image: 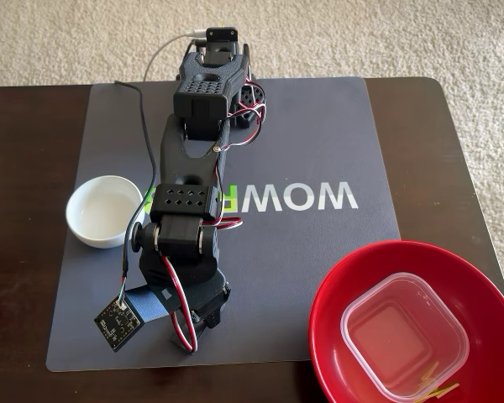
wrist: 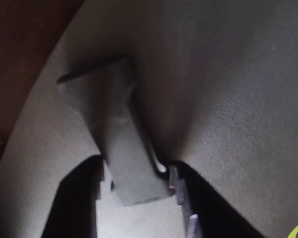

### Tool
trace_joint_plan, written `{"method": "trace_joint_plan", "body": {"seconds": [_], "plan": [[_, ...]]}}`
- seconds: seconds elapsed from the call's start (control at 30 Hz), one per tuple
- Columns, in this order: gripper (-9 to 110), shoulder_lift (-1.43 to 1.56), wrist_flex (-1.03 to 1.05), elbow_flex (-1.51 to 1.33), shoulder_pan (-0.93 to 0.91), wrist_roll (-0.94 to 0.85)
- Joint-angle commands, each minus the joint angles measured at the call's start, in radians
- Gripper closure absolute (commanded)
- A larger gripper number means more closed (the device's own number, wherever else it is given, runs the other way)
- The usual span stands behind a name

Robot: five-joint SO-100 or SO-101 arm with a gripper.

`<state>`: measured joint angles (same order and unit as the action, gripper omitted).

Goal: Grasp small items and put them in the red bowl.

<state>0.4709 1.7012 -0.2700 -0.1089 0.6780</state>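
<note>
Gripping grey piece (wrist: 131,163): end effector (wrist: 139,198) low on mat; tub (image: 405,334) sits in red bowl (image: 336,336), lower right

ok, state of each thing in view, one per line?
red bowl: upright on the table, holds the clear tub
clear tub: upright inside the red bowl, no lid, yellow-green clip at its near edge
yellow-green clip: lying in the red bowl
white bowl: upright on the mat, empty, untouched
grey piece: between the tool's fingers in the wrist view
tool: low over the mat, closed on the grey piece
</note>
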Motion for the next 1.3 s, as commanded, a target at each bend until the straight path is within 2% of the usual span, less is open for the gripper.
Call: {"method": "trace_joint_plan", "body": {"seconds": [0.0,0.27,0.43,0.6,0.77,0.87,1.13,1.17,1.2,1.27], "plan": [[90,0.0,0.008,0.031,-0.006,0.003],[101,-0.002,0.008,0.055,-0.008,-0.005],[101,0.064,0.009,0.058,-0.006,-0.014],[101,0.261,0.009,0.064,0.038,-0.041],[101,0.503,0.008,0.098,0.184,-0.086],[101,0.552,0.005,0.158,0.311,-0.115],[101,0.184,-0.006,0.534,0.618,-0.155],[98,0.144,-0.014,0.534,0.638,-0.156],[88,0.104,-0.014,0.534,0.652,-0.156],[78,0.051,-0.009,0.534,0.657,-0.173]]}}
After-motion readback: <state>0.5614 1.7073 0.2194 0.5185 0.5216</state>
